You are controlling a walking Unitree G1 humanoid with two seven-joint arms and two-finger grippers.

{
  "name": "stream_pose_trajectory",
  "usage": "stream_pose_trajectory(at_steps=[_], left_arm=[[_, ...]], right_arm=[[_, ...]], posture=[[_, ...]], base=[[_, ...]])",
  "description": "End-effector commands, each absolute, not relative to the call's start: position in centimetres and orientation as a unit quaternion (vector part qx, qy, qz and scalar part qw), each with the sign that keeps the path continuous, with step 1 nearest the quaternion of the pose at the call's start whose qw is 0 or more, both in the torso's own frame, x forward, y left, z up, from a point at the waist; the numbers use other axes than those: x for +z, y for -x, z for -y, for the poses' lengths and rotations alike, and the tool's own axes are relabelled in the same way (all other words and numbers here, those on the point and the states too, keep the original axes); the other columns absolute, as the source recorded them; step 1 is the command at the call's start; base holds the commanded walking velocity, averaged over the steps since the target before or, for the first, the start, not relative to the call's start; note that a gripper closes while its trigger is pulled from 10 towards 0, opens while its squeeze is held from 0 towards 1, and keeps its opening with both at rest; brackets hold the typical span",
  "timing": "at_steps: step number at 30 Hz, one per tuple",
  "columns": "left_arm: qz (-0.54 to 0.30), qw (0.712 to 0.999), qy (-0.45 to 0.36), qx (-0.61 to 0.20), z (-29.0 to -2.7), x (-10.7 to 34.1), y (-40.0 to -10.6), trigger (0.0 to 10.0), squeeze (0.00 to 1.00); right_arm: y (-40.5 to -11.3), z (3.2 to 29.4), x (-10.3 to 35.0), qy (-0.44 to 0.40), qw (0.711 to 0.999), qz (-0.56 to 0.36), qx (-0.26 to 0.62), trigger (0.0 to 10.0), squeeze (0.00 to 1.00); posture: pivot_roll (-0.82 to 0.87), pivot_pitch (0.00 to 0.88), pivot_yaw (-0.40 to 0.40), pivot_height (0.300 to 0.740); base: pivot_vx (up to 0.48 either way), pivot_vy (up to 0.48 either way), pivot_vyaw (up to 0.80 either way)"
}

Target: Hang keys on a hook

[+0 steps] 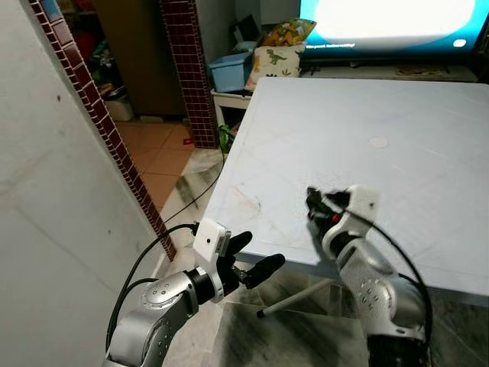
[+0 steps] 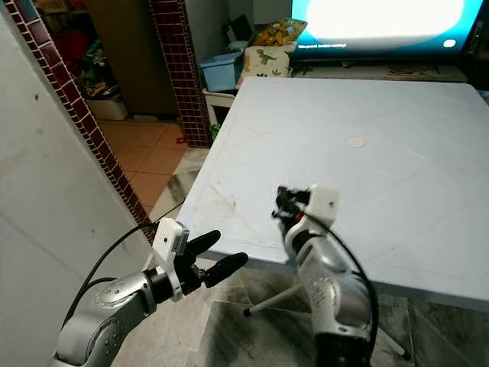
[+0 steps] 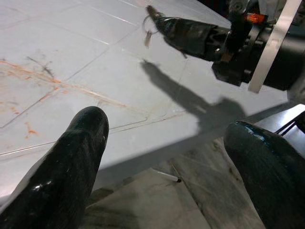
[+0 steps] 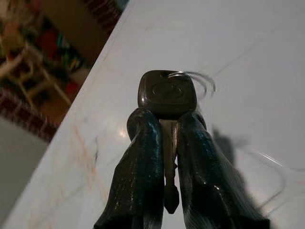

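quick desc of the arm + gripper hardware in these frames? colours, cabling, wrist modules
Both arms are silver metal with rounded joint housings. Each wrist carries a white boxy camera module. Left gripper and right gripper each have two long, glossy black fingers. Black cables loop from the left arm and along the right arm. An orange-red part shows by the right wrist.

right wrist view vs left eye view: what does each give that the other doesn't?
Right wrist view: the key up close, with a black head, its blade clamped between the right hand fingers and a wire ring at the head. Left eye view: the left hand open off the table's near edge, a brick pillar, a blue bin and a lit screen. Shared: the white table and the right hand over it.
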State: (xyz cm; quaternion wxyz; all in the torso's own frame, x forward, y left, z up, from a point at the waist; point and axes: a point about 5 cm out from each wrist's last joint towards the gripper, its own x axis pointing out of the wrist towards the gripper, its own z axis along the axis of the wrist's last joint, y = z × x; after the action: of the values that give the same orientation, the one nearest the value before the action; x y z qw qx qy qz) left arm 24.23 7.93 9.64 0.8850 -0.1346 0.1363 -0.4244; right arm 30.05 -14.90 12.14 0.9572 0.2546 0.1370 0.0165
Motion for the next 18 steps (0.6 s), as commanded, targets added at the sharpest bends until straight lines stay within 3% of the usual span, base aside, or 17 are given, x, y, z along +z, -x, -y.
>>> stream_pose_trajectory(at_steps=[1, 4, 9, 12, 14, 18], left_arm=[[-0.136, 0.888, 0.121, -0.422, -8.1, 9.7, -24.4, 10.0, 0.00], [-0.136, 0.888, 0.120, -0.422, -8.1, 9.7, -24.4, 10.0, 0.00], [-0.136, 0.888, 0.118, -0.424, -8.0, 9.7, -24.4, 10.0, 0.00], [-0.135, 0.888, 0.118, -0.424, -8.0, 9.7, -24.4, 10.0, 0.00], [-0.135, 0.888, 0.117, -0.424, -8.0, 9.7, -24.4, 10.0, 0.00], [-0.135, 0.888, 0.118, -0.424, -7.9, 9.7, -24.4, 10.0, 0.00]], right_arm=[[-30.1, 14.7, 12.4, -0.278, 0.950, -0.138, 0.023, 10.0, 0.00], [-30.2, 14.4, 12.8, -0.313, 0.940, -0.136, 0.027, 10.0, 0.00], [-30.4, 15.1, 13.0, -0.465, 0.877, -0.121, -0.017, 10.0, 0.00], [-30.2, 15.4, 12.6, -0.424, 0.895, -0.136, -0.022, 10.0, 0.00], [-30.0, 15.6, 11.9, -0.337, 0.928, -0.154, -0.030, 10.0, 0.00], [-29.7, 15.9, 11.0, -0.314, 0.931, -0.181, -0.051, 10.0, 0.00]], posture=[[-0.07, 0.000, 0.112, 0.740], [-0.07, 0.000, 0.114, 0.740], [-0.07, 0.000, 0.114, 0.740], [-0.07, 0.000, 0.114, 0.740], [-0.07, 0.000, 0.114, 0.740], [-0.07, 0.000, 0.116, 0.740]], base=[[0.000, 0.000, 0.00], [0.000, 0.000, 0.00], [0.000, 0.000, 0.00], [0.000, 0.000, 0.00], [0.000, 0.000, 0.00], [0.000, 0.000, 0.00]])
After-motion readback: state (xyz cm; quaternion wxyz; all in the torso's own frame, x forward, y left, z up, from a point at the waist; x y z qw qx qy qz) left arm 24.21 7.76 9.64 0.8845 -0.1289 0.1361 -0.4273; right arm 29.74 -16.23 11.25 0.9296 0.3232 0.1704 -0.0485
